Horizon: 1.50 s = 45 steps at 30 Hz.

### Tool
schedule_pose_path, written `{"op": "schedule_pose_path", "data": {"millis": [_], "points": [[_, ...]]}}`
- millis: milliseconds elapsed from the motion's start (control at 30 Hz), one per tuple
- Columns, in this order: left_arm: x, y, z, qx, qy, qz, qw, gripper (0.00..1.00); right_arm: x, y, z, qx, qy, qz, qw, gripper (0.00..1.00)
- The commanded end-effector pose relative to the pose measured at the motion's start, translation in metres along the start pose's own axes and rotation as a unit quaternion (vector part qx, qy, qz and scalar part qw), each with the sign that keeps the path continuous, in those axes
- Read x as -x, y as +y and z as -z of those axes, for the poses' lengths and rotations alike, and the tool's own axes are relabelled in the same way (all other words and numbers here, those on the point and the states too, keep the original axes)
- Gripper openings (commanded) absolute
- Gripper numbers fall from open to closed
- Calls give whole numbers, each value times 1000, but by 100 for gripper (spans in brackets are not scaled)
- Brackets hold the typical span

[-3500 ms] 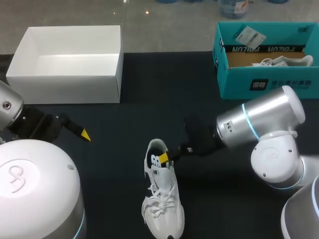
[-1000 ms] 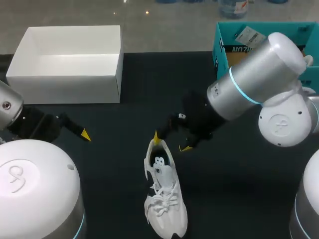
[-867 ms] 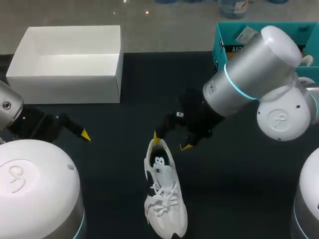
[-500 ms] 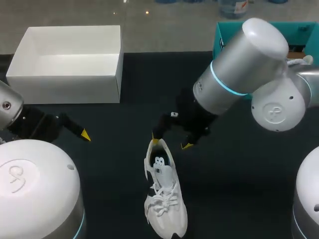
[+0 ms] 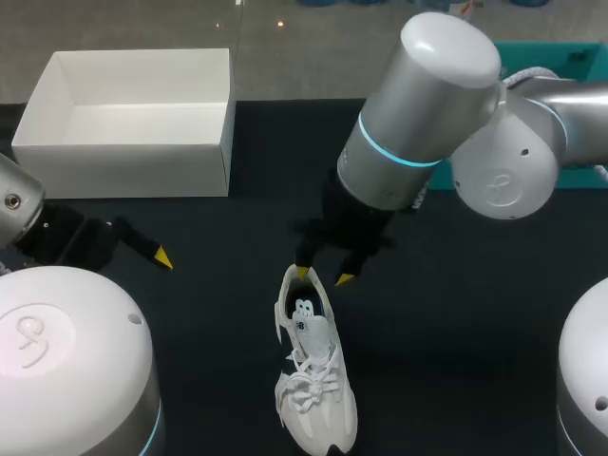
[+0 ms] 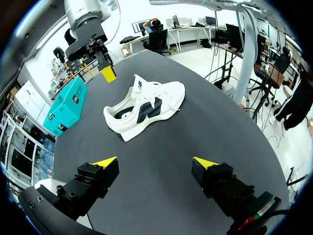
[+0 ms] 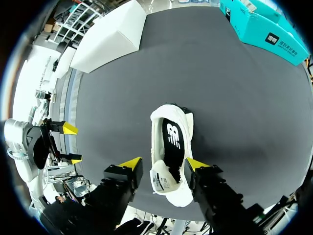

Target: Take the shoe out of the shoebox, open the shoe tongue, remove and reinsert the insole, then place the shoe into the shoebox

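Observation:
A white sneaker with a dark insole lies on the black table, its heel pointing to the far side. My right gripper hangs over the heel, one yellow tip at the heel's rim and the other just beside it. In the right wrist view the heel end of the sneaker sits between the fingers of the right gripper, with a gap on one side, so it is open. My left gripper stands wide open and empty at the table's left, well short of the sneaker.
A white open shoebox stands at the back left. A teal box is at the back right, mostly hidden by my right arm in the head view. Bare table lies between the left gripper and the sneaker.
My right arm has swung left and nearer over the heel, and its fingers have come closer together around it. The sneaker and the left arm have not moved.

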<state>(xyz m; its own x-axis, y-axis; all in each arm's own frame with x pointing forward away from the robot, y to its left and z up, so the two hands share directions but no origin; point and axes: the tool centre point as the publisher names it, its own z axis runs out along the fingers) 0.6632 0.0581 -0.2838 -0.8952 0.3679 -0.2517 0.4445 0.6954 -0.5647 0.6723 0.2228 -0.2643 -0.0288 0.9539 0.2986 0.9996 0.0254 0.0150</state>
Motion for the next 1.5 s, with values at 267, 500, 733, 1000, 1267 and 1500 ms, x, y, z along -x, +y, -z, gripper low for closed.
{"op": "schedule_pose_path", "data": {"millis": [267,500,733,1000,1267,1500], "points": [[0,-1,0,2,0,0,1000,100,-19,2,-27,-2,-72,4,997,0],[0,-1,0,2,0,0,1000,100,-16,1,-42,-4,-75,0,997,0],[0,-1,0,2,0,0,1000,100,-11,2,-54,0,-80,-6,997,0],[0,-1,0,2,0,0,1000,100,-8,1,-77,-6,-113,-2,994,0],[0,-1,0,2,0,0,1000,100,-4,0,-109,-16,-135,-4,991,0],[0,-1,0,2,0,0,1000,100,-2,-7,-135,-30,-134,-9,990,0]]}}
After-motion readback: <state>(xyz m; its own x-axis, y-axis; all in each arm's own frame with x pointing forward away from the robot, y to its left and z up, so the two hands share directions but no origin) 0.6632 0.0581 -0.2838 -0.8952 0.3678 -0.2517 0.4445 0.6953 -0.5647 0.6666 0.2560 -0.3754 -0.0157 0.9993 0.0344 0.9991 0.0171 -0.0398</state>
